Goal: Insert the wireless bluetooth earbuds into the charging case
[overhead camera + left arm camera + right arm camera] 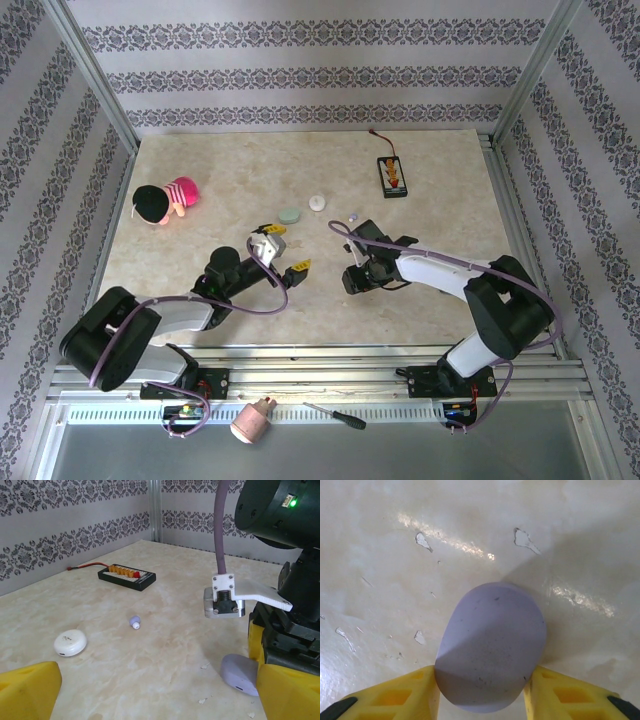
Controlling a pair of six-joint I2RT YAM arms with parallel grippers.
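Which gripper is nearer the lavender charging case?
Right. The right gripper clasps the lavender case on both sides; the left gripper stands open, apart, off to its left.

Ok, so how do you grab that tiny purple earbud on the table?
Best guess: come straight down and pinch the lavender earbud across its rounded body. It is tiny and lies low on the table with bare space all around, so nothing blocks the top; a sideways approach would probably just push it along.

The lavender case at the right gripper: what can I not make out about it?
- Right wrist view: the lavender case shows a smooth top; its lid seam is unseen.
- Left wrist view: a yellow finger hides its right part.
- Whether the right gripper squeezes or merely touches it is unclear.
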